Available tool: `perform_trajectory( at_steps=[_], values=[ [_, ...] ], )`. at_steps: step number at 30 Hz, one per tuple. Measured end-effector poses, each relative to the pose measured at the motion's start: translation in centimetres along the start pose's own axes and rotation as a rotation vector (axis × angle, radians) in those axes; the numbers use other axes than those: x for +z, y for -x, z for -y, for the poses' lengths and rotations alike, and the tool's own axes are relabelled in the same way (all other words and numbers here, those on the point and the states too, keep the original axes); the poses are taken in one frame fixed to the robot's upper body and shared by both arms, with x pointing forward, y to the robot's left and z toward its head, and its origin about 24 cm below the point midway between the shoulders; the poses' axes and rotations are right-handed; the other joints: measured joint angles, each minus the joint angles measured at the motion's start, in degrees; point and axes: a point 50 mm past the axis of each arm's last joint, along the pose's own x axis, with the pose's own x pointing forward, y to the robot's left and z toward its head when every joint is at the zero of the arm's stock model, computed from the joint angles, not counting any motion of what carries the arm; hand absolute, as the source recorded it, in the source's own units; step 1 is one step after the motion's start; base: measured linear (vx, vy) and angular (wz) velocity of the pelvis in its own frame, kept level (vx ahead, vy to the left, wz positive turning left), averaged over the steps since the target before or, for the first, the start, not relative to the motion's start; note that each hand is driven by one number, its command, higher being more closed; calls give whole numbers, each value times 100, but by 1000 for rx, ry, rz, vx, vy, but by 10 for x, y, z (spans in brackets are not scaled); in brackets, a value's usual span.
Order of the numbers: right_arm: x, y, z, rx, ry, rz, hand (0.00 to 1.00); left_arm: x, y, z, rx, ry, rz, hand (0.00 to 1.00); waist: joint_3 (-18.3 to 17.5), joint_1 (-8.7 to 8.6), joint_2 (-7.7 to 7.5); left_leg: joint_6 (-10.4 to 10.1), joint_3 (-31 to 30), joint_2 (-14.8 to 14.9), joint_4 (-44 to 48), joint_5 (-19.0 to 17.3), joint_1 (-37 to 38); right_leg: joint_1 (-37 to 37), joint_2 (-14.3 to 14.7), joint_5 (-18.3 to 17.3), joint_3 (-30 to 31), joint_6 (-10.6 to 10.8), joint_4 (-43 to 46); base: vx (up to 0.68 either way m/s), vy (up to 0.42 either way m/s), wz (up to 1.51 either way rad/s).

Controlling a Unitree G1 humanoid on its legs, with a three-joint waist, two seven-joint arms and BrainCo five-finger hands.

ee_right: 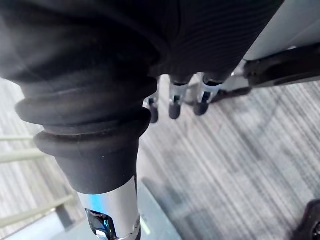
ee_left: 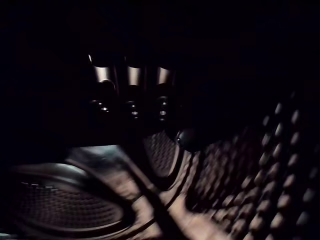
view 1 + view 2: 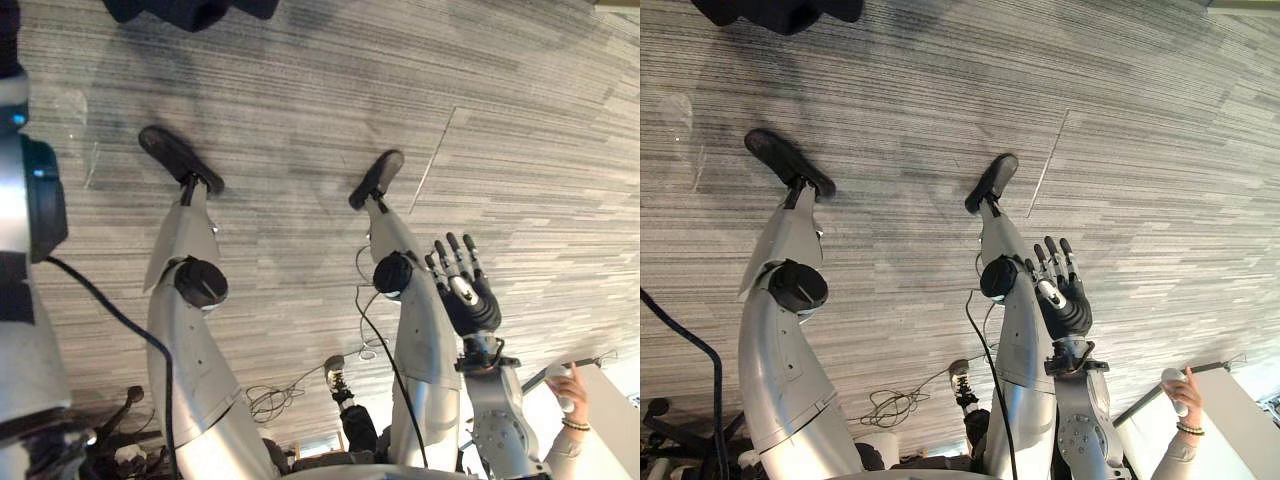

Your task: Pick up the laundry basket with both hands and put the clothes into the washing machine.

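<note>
One readable: right hand [image 3: 467,292] open, empty, above striped grey floor [image 3: 300,90], near right. Dark perforated washing machine drum [image 2: 270,170] surrounds left hand [image 2: 132,77]; its grip can't be told.

Left hand [image 2: 131,77] was largely lost in darkness against the blurred washing machine drum [image 2: 280,165]. A dark object [image 3: 190,10], cut off by the top edge, remained unidentifiable. A person's hand [image 3: 575,385], its arm cut off, held a white item [image 3: 558,372] too small to identify.

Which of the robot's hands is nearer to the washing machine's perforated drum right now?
Left. The left hand is inside the dark drum; the right hand hangs open over the floor.
</note>
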Motion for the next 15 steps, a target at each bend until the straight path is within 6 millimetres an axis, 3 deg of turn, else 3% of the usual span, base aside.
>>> perform_trajectory(
  at_steps=[1,4,6,8,15],
  values=[
    [-2,1,2,-10,-1,-5,0,-8,3,8,-62,-104,-20,0,0,15,0,-11,1,-3,-28,8,21,12,6,7,-4,11,-6,48,-45,7],
    [-3,1,3,-21,-11,2,0,-25,16,25,-144,-167,-66,0,0,16,0,-35,-5,6,-60,43,28,14,12,17,-27,13,29,47,-62,2],
    [-8,2,2,-11,-22,-5,0,-49,48,50,-382,-591,11,0,0,35,0,-23,3,35,-20,38,42,15,21,8,-7,3,44,35,-72,-3],
    [-11,3,3,-6,-20,-25,0,-64,74,69,-571,-786,69,0,0,33,1,-23,53,27,-34,36,59,3,10,-6,18,-19,33,24,-60,1],
    [-10,12,15,-2,33,-75,0,-58,92,81,-730,-943,243,0,1,170,4,-29,173,11,-60,43,232,37,7,9,161,4,18,13,-70,1]
  ],
)
